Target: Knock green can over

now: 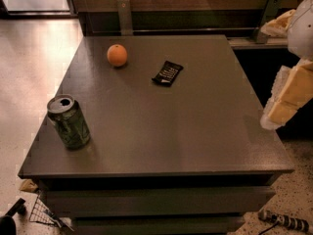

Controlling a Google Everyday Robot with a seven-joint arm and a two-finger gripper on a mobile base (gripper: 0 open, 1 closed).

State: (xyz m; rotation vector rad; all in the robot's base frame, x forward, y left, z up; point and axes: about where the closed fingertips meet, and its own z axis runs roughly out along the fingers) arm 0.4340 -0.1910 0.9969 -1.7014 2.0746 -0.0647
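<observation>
Camera view shows the green can (68, 121) standing upright near the lower-left corner of the dark table (195, 131), silver top facing up, so it is not yet toppled. The gripper (287, 99) hangs at the right edge of the frame, beyond the table's side and well apart from the can; it is open. An orange (117, 55) and a flat black packet (167, 73) lie toward the upper middle, probably outside any sweep at the can.

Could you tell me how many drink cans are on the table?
1: the green can stands upright near the front-left corner of the table. None seems hidden. The end effector hangs beyond the right edge, far from it.
</observation>
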